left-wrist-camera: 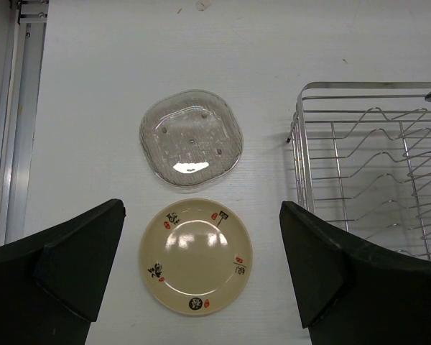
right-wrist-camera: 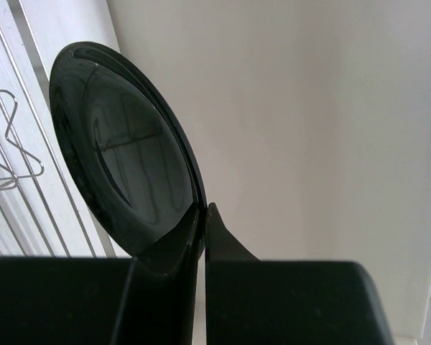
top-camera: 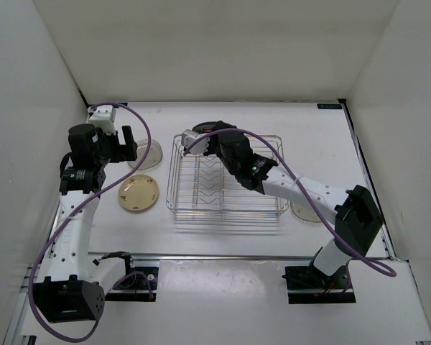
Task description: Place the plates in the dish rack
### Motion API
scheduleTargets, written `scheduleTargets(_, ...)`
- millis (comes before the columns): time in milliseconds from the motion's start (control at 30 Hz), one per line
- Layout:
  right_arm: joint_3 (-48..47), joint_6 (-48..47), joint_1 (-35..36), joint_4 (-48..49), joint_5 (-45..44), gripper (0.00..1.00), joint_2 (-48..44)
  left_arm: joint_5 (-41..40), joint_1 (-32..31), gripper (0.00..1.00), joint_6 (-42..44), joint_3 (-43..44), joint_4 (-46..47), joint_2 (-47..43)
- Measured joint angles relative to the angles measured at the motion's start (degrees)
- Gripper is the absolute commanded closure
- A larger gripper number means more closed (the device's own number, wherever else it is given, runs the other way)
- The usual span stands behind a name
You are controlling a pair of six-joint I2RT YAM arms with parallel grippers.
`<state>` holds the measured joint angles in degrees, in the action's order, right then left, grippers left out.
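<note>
- A matte white table (top-camera: 323, 136), evenly lit, with only soft shadows.
- A plain white back wall (top-camera: 215, 43) at 12 o'clock.
- A white left wall (top-camera: 21, 108) at 9 o'clock and a white right wall (top-camera: 409, 108) at 3 o'clock.
- A metal rail (top-camera: 223, 256) along the table's 6 o'clock edge.

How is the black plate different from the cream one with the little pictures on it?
The black plate is plain and glossy dark; the cream plate carries small red and black marks around its rim. The black plate is held on edge, pinched at its rim by the right gripper near the dish rack's far edge; the cream plate lies flat on the table, touched by nothing. Both are round and shiny.
</note>
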<state>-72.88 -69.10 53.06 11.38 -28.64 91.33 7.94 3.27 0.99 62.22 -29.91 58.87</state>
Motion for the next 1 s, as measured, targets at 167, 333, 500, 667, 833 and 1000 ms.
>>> scheduleTargets(167, -0.66, 1.84, 0.0, -1.86, 0.98, 1.0, 0.63, 0.07, 0.0, 0.0, 0.0, 0.0, -0.02, -0.07)
scheduleTargets(333, -1.84, 4.02, 0.0, -2.8, 1.92, 1.0, 3.15, 0.07, 0.0, 0.0, 0.0, 0.0, -0.02, -0.24)
scheduleTargets(500, -2.14, 5.2, -0.17, -4.04, 2.91, 1.0, 4.74, 0.09, 0.0, 0.0, 0.0, 0.0, 0.0, -0.55)
scheduleTargets(667, -2.56, 5.95, -0.55, -4.44, 3.74, 1.0, 5.77, 0.09, 0.0, 0.0, 0.0, -0.26, 0.02, -0.59)
scheduleTargets(833, -3.48, 5.97, -2.23, -4.35, 4.48, 1.0, 6.12, 0.09, 0.0, 0.0, 0.0, -0.7, -0.02, -0.59)
scheduleTargets(1000, -3.65, 5.97, -3.85, -3.93, 4.83, 1.0, 6.16, 0.09, 0.0, 0.0, 0.0, -0.7, -0.02, -0.59)
